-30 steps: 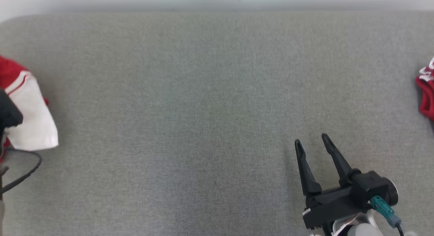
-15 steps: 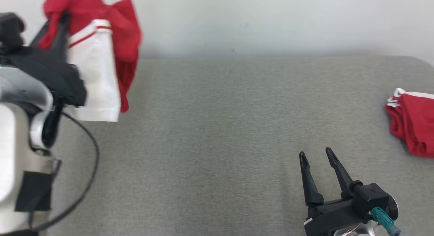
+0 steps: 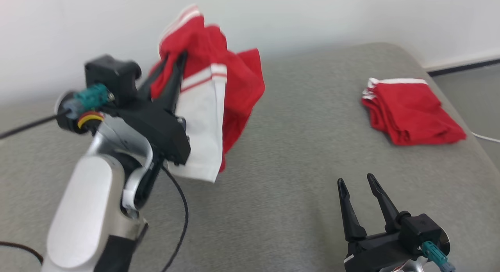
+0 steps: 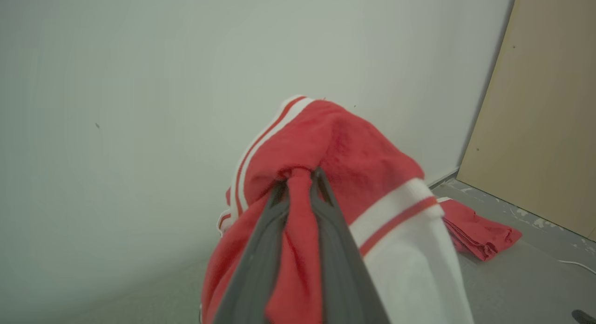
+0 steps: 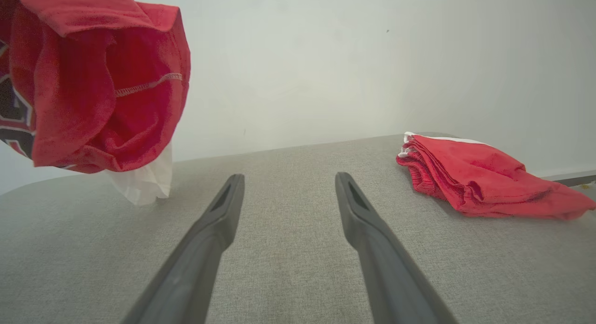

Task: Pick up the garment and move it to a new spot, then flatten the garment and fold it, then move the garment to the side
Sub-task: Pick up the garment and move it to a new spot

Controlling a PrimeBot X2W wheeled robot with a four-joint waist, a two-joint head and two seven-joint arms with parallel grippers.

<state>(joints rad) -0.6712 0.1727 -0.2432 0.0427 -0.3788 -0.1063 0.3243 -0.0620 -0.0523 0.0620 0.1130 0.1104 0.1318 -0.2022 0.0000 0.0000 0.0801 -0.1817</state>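
Garment (image 3: pixel 238 80), crumpled red-white cloth, pinched in left jaws; right jaws spread.

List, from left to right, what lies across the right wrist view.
Hanging red and white garment → right gripper, its fingers apart over the grey surface → folded red garment lying on that surface.

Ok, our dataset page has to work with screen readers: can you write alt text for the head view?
The left gripper, shut on a bunched red-and-white garment, holds it up over a grey fabric table. The right gripper rests open at lower right, and a folded red garment lies at the table's far right.
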